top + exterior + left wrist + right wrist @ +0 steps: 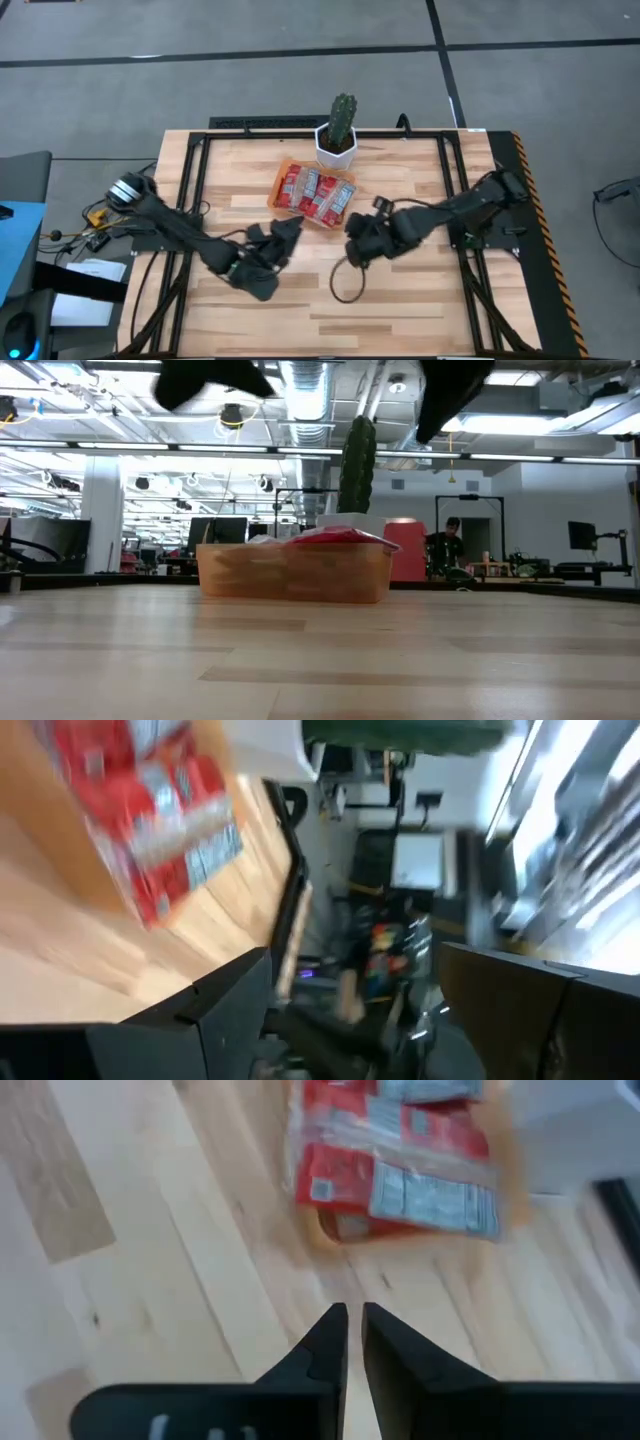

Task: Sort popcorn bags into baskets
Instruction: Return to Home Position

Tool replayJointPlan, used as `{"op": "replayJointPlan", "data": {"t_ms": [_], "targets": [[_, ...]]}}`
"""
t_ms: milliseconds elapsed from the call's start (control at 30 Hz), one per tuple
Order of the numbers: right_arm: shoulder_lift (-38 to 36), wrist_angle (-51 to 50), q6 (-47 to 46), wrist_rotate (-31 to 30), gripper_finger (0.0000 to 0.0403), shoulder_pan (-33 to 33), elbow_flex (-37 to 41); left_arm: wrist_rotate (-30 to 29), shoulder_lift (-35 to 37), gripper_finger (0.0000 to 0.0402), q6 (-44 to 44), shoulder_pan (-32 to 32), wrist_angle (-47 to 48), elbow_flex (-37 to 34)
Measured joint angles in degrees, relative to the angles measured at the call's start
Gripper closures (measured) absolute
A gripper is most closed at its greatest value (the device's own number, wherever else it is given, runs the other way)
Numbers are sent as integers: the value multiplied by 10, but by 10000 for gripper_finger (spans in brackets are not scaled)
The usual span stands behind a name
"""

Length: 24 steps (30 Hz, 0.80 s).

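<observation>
Red packets heaped in tray, both claws close by: knock risk

Popcorn bags (316, 193) lay stacked in the orange tray (274, 196), which sat mid-table just in front of the white cactus pot (336, 148). No loose packet showed on the table (420, 300). In the low view the pile rose above the tray rim, so the top bags looked loosely seated.

Right claw (353, 1330) hung over bare wood just short of the tray's near edge, its fingers nearly together and holding nothing. Left claw (288, 229) sat by the tray corner nearest the left arm. It was partly open.

Risks, as judged: sorting looked done, with only the pull-back to rest remaining.
- A low or sideways swing from either claw could clip the tray wall, shoving the tray into the pot or spilling the top packet.
- The two claws were near each other, so crossing paths could bump arm on arm.
- A dark cable loop (347, 281) hung from the right claw. It could snag or drag once that arm moved.
</observation>
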<state>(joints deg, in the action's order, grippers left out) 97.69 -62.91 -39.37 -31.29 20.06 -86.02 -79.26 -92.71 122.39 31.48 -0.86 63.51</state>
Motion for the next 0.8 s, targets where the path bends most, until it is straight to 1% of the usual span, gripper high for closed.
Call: {"op": "replayJointPlan", "data": {"t_ms": [67,167,267,333,400,500,567,667,800], "targets": [[6,17,54,29,345,-33,1,4,40,131,-36,16,61,0],[11,50,137,78,355,-84,1,6,95,131,-131,40,106,0],[15,87,200,141,372,-132,1,5,141,131,-257,61,101,1],[28,100,227,168,383,-159,0,6,168,131,-323,76,104,1],[34,107,244,195,391,-182,3,7,189,131,-371,87,105,0],[45,121,261,240,391,-201,1,10,209,131,-426,100,108,0],[55,120,276,256,384,-203,1,12,218,131,-454,105,106,0],[70,123,291,260,373,-204,1,10,218,131,-463,110,109,0],[90,117,301,261,373,-210,2,10,218,131,-450,110,124,0]]}}
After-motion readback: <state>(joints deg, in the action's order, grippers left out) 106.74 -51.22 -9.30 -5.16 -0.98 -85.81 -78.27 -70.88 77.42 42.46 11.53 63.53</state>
